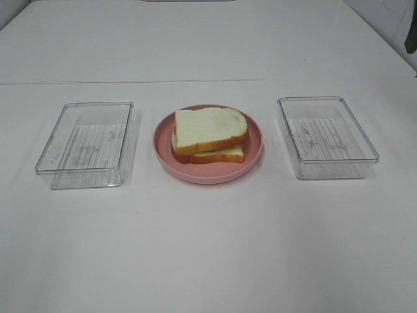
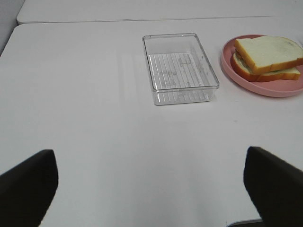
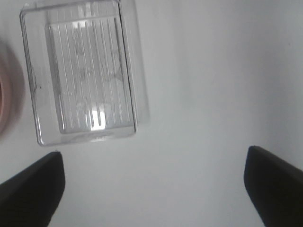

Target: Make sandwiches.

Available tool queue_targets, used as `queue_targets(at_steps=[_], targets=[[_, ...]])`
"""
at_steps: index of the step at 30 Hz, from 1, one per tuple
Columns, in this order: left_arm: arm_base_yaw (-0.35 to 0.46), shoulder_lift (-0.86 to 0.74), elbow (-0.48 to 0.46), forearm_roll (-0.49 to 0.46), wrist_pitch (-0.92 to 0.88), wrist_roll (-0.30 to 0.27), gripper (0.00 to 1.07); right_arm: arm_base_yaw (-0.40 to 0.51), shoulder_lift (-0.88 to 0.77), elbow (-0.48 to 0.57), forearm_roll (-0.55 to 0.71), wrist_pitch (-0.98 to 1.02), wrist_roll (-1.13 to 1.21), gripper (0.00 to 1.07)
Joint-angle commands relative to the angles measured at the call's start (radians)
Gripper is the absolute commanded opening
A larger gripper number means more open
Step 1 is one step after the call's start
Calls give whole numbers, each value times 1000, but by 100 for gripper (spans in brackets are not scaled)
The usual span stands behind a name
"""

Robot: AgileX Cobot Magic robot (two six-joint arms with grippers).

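Two white bread slices with orange-brown crust lie stacked as a sandwich on a pink round plate at the table's middle. In the left wrist view the sandwich sits on the plate far ahead of my left gripper. That gripper's dark fingers stand wide apart and open over bare table. My right gripper is open too, with nothing between its fingers, just short of a clear box. Only the tip of my right gripper shows in the exterior view.
A clear plastic box with a ribbed floor stands left of the plate, also seen from the left wrist. A matching box stands right of the plate, below the right wrist camera. A dark shape shows at the far right edge.
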Motion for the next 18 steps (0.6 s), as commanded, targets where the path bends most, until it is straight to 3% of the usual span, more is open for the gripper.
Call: queue_targets(at_steps=[1,2,3,4,6,7,8,10,11,13,14,18], targets=[[-2,-24,2,-9,-16,-5,99,0,-162,184,-9,-77,-16,94],[-2,-24,2,-9,-16,-5,99,0,-277,316,-9,-122,-30,94],[-2,-24,2,-9,-16,-5,99,0,-277,316,-9,-122,-30,94],[-2,-24,2,-9,-16,-5,99,0,-398,447,-10,-153,-38,94],[-2,-24,2,-9,-16,-5,99,0,-448,497,-10,-167,-38,94],[-2,-24,2,-9,-16,-5,99,0,-575,611,-10,-181,-38,94],[-2,-24,2,-9,-16,-5,99,0,-575,611,-10,-181,-38,94],[-2,-24,2,-9,-16,-5,99,0,-738,740,-9,-174,-14,94],[-2,-24,2,-9,-16,-5,99,0,-738,740,-9,-174,-14,94],[-2,-24,2,-9,-16,-5,99,0,-915,835,-9,-161,12,94],[-2,-24,2,-9,-16,-5,99,0,-915,835,-9,-161,12,94],[-2,-24,2,-9,-16,-5,99,0,-1171,930,-9,-99,52,94]])
